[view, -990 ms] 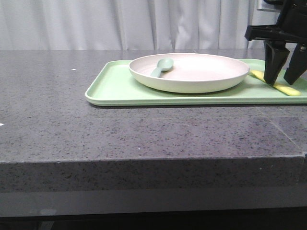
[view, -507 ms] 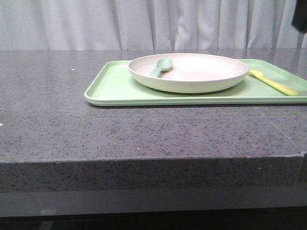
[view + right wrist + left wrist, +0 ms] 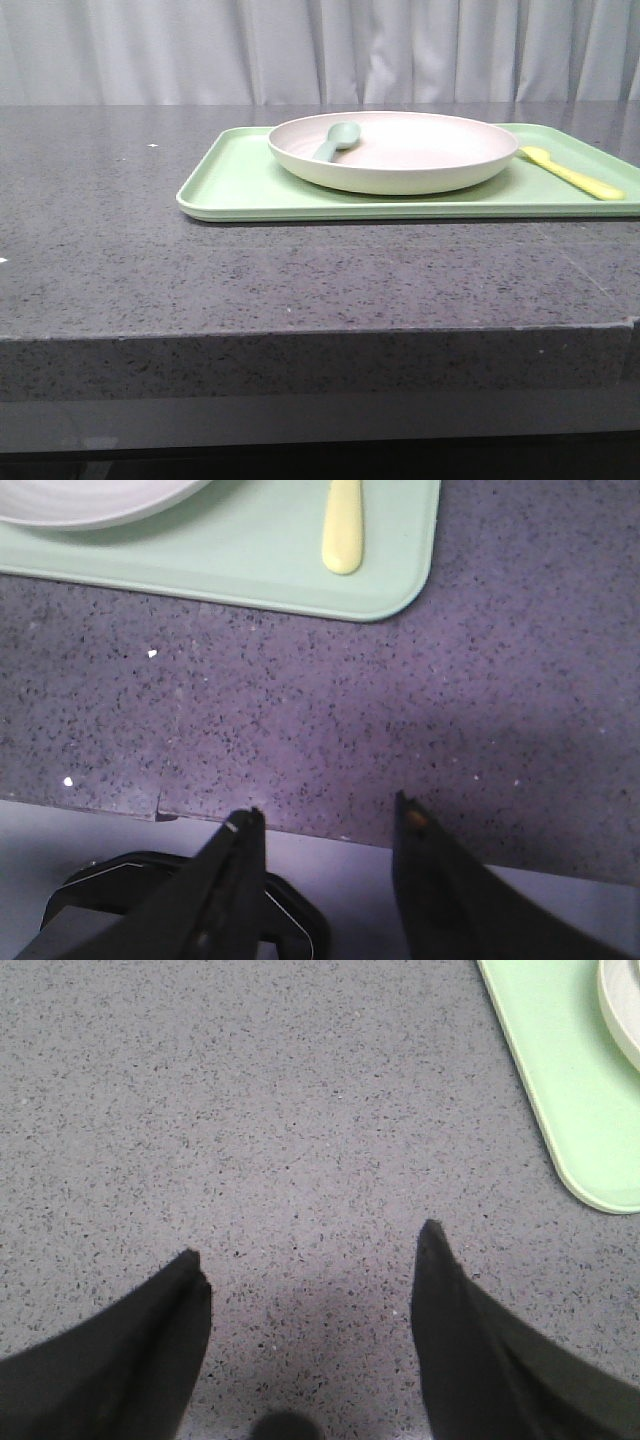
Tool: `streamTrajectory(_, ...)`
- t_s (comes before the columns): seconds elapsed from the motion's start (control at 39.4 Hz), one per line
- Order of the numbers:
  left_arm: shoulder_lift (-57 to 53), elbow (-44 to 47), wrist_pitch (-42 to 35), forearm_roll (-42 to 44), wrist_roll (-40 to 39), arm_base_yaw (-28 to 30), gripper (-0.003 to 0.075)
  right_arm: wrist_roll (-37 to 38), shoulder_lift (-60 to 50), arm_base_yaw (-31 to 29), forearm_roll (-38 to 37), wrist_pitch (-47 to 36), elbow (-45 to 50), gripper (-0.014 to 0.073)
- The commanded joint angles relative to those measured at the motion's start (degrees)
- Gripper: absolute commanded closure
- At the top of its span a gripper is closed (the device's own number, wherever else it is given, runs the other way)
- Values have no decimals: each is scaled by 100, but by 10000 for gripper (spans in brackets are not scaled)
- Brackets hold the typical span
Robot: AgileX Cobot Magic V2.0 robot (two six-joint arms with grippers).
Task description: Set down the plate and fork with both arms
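The cream plate (image 3: 395,150) sits on the light-green tray (image 3: 240,185), with a grey-green spoon (image 3: 335,140) lying in it. The pale-yellow fork (image 3: 572,172) lies on the tray just right of the plate; its handle end shows in the right wrist view (image 3: 342,525). Neither gripper shows in the front view. My left gripper (image 3: 310,1260) is open and empty over bare countertop, left of the tray's corner (image 3: 590,1110). My right gripper (image 3: 325,815) is open and empty above the counter's front edge, well back from the fork.
The grey speckled countertop (image 3: 150,250) runs out to the left and in front of the tray. Its front edge (image 3: 300,825) passes under the right gripper. A black base part (image 3: 150,900) lies below that edge. White curtains hang behind.
My right gripper stood over the fork one second ago; it has since lifted away and left the front view. The fork, plate and tray have not moved.
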Motion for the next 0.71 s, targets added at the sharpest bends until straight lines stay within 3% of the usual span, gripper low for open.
streamTrajectory(0.0,-25,-153,-338,-28,5,18,290,-66,-532,-2,-50,-515,233,251)
streamTrajectory(0.13,-25,-153,-338,-28,5,18,304,-66,-921,-2,-50,-691,549,255)
streamTrajectory(0.23,-25,-153,-338,-28,5,18,406,-56,-1108,-2,-50,-876,712,293)
streamTrajectory(0.48,-25,-153,-338,-28,5,18,736,-50,-1230,-2,-50,-1195,825,616)
streamTrajectory(0.53,-25,-153,-338,-28,5,18,738,-50,-1230,-2,-50,-1268,825,669)
streamTrajectory(0.69,-25,-153,-338,-28,5,18,738,-50,-1230,-2,-50,-1367,825,662)
